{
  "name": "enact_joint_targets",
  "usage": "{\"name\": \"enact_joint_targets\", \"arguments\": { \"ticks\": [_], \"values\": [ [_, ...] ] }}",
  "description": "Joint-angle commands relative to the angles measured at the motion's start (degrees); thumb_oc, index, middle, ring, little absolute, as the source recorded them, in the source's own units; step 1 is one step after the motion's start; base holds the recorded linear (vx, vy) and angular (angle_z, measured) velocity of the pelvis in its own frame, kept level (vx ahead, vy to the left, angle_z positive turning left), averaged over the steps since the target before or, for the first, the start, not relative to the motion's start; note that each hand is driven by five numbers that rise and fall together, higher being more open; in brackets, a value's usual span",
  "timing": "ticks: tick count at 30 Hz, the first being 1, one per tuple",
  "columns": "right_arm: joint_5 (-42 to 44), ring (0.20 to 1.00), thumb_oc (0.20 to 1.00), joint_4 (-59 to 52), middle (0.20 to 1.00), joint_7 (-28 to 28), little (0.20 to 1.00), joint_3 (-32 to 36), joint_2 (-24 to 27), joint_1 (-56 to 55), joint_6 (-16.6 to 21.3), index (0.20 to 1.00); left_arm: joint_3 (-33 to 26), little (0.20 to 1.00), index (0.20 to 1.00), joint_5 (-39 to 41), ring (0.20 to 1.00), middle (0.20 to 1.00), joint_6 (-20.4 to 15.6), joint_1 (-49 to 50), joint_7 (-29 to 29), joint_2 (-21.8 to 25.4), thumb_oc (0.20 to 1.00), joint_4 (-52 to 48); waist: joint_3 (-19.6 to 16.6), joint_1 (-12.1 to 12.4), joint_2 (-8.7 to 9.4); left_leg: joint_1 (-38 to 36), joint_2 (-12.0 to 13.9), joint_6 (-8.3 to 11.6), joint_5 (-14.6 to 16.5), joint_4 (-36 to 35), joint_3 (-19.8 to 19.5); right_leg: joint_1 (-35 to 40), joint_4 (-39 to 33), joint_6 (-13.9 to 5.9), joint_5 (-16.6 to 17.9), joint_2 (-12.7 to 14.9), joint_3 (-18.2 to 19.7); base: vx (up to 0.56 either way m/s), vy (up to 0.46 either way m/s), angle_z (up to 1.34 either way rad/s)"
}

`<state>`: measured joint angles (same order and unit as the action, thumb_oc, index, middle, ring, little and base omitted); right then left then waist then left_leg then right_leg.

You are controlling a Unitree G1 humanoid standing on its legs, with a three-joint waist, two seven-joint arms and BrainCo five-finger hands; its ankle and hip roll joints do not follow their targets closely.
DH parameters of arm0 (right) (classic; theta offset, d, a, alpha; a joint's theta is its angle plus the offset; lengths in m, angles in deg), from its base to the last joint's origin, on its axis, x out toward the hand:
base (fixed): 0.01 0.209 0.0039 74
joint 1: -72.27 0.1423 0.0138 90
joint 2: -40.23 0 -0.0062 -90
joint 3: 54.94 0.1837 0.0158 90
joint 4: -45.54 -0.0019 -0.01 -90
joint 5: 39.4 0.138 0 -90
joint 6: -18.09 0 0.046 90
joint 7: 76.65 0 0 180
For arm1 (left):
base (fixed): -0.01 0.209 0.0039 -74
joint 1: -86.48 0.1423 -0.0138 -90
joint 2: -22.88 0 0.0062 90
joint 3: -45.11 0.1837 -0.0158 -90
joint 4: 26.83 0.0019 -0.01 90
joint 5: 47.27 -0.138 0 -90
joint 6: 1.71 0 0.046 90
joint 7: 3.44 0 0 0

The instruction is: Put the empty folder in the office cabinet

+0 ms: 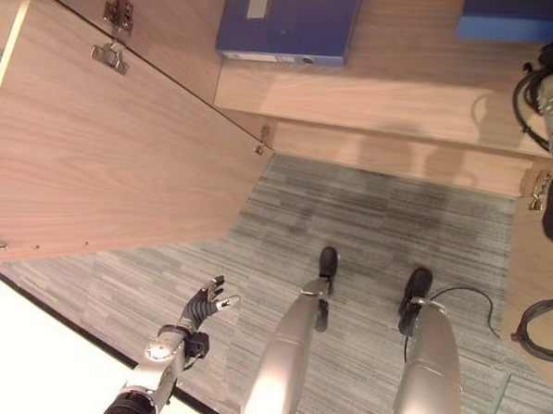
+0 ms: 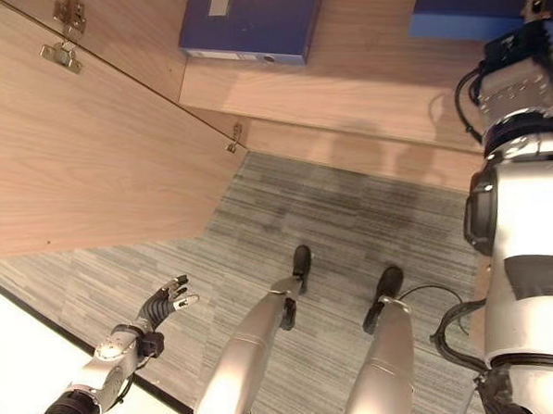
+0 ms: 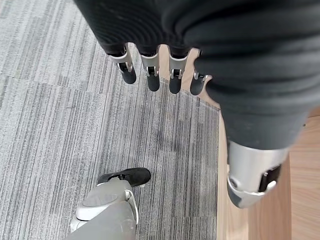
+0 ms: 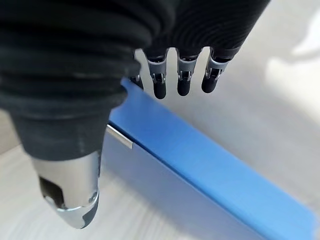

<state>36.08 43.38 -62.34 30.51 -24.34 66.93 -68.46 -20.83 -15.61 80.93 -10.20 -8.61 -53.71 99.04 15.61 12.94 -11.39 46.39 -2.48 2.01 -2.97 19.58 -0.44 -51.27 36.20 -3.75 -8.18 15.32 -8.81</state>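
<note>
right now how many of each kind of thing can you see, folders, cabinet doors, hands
blue ring-binder folders lying on the wooden cabinet shelf: 2, one and another
open light wood cabinet doors: 2
robot hands: 2, left hand, right hand, both open
total: 6

You have two blue folders in the wooden office cabinet [image 1: 391, 90]. The darker blue folder [image 1: 290, 21] lies flat on the shelf with its pale-labelled spine facing out, just past the open cabinet door [image 1: 97, 151]. The brighter blue folder [image 4: 210, 170] sits well apart from it, further along the shelf on the right.
</note>
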Motion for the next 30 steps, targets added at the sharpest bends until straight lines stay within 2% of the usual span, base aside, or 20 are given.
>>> {"name": "enact_joint_targets", "arguments": {
  "ticks": [1,2,3,7,14,22,30],
  "values": [
    [3.5,1.000,1.000,-4.7,1.000,-1.3,1.000,0.8,1.2,-0.2,2.9,1.000,-3.9,1.000,1.000,2.7,1.000,1.000,-0.8,-0.9,0.5,0.7,1.000,2.8,1.0,0.7,-0.32,-1.9,2.3,2.36,2.5,-4.8,-2.2,5.4,2.8,-5.51,-4.6,-1.7,2.4,0.00,0.000,0.00],
    [3.9,1.000,1.000,-4.8,1.000,-1.5,1.000,1.3,0.8,-0.9,3.0,1.000,-4.1,1.000,1.000,3.0,1.000,1.000,-0.9,-1.1,0.5,0.7,1.000,3.0,0.7,0.5,0.04,-2.5,2.2,2.64,3.8,-5.0,-2.6,6.1,2.6,-5.79,-5.8,-1.9,2.9,0.00,0.000,0.00],
    [4.4,1.000,1.000,-4.5,1.000,-1.5,1.000,2.2,-0.1,-1.9,3.0,1.000,-4.5,1.000,1.000,3.1,1.000,1.000,-0.9,-1.2,0.4,0.7,1.000,3.6,1.1,0.5,0.02,-2.0,2.7,2.45,2.2,-5.1,-2.3,5.8,2.0,-5.52,-4.1,-2.2,2.3,-0.03,-0.034,-0.01],
    [6.2,1.000,1.000,-4.2,1.000,-0.7,1.000,4.9,-1.5,-4.2,4.0,1.000,-4.7,1.000,1.000,3.3,1.000,1.000,-0.8,-0.9,0.7,0.3,1.000,4.5,1.1,0.4,0.44,-2.8,3.0,2.53,2.1,-5.6,-2.3,7.2,0.8,-5.54,-3.7,-2.6,2.0,-0.04,-0.023,-0.06],
    [7.8,1.000,1.000,-3.2,1.000,4.3,1.000,10.8,-4.6,-9.0,6.8,1.000,-4.1,1.000,1.000,2.5,1.000,1.000,-0.6,-0.6,1.8,-0.7,1.000,6.9,0.4,-0.3,1.52,-6.1,3.2,2.81,1.8,-7.6,-2.7,11.0,-2.5,-5.55,-3.1,-3.0,1.2,0.00,-0.007,-0.04],
    [7.0,1.000,1.000,-2.3,1.000,9.2,1.000,14.1,-7.4,-11.3,7.7,1.000,-3.5,1.000,1.000,1.7,1.000,1.000,-1.0,-0.5,3.3,-1.3,1.000,9.6,-0.7,-0.6,2.68,-9.1,3.3,3.12,1.6,-9.6,-3.1,14.3,-5.2,-5.72,-2.4,-3.2,0.6,0.00,-0.003,-0.01],
    [6.6,1.000,1.000,-2.2,1.000,10.6,1.000,15.2,-8.3,-13.1,8.1,1.000,-3.6,1.000,1.000,1.5,1.000,1.000,-1.2,-0.4,3.4,-2.1,1.000,11.4,-1.9,-0.4,2.84,-11.6,3.2,3.37,0.4,-12.1,-3.5,16.9,-6.6,-5.89,-2.2,-2.8,0.1,0.01,0.003,0.02]
  ]
}}
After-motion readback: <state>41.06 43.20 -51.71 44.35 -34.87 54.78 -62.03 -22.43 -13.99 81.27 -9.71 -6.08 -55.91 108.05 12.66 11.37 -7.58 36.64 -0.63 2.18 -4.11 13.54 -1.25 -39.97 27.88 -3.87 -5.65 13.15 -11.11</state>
